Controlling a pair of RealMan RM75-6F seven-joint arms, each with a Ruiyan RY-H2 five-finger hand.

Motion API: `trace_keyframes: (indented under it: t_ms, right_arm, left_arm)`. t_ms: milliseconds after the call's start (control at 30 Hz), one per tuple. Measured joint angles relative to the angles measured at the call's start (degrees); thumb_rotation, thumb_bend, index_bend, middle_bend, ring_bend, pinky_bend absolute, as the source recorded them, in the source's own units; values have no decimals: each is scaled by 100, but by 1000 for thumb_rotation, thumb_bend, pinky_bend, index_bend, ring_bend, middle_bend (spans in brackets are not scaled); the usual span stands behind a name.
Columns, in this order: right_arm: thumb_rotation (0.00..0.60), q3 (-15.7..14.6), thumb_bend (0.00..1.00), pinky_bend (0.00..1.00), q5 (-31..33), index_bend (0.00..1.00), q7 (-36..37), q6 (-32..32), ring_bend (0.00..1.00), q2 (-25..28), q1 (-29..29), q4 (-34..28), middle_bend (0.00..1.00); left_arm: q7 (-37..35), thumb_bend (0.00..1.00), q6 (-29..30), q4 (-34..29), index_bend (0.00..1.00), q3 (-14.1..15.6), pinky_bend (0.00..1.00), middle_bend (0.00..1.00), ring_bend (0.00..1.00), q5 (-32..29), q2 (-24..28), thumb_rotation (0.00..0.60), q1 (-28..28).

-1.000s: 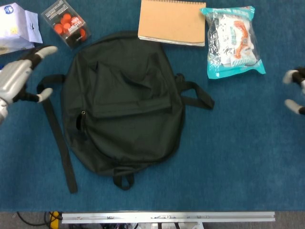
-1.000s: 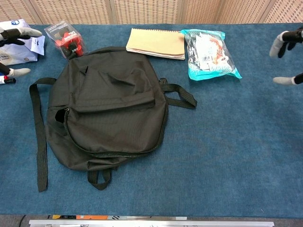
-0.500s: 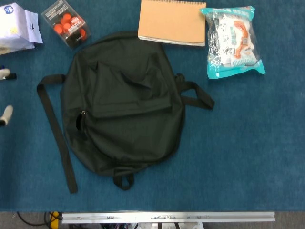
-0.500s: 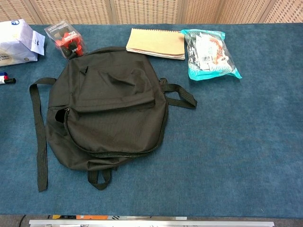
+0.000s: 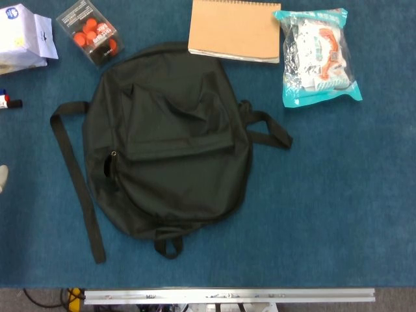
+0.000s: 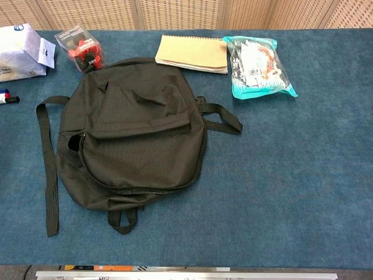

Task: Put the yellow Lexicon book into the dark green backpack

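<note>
The dark green backpack lies flat in the middle of the blue table, front pocket up; the chest view shows the same backpack. A small gap shows at the zip on its left side. The yellowish spiral-bound book lies flat just beyond the backpack's top edge, and in the chest view the book is likewise at the back. Only a pale fingertip of my left hand shows at the left edge of the head view, far from both. My right hand is in neither view.
A clear box of orange balls and a white bag sit at the back left, with a marker by the left edge. A teal packet lies right of the book. A long strap trails left of the backpack.
Both hands have drawn back out to the sides: the left hand from beside the strap to the frame's edge, the right hand out of sight. Backpack and book have not moved.
</note>
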Motion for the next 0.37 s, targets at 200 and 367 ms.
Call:
trace_keyframes:
  t_ms: [200, 367]
  right_arm:
    - [600, 61, 98, 639, -9, 621, 74, 17, 496, -5, -75, 3, 623]
    - [600, 99, 97, 639, -34, 621, 155, -45, 496, 32, -95, -27, 623]
  left_arm:
    - [-177, 311, 240, 85, 181, -60, 80, 128, 88, 164, -153, 600, 75]
    - [-210, 311, 253, 118, 182, -69, 80, 128, 88, 217, -201, 600, 96]
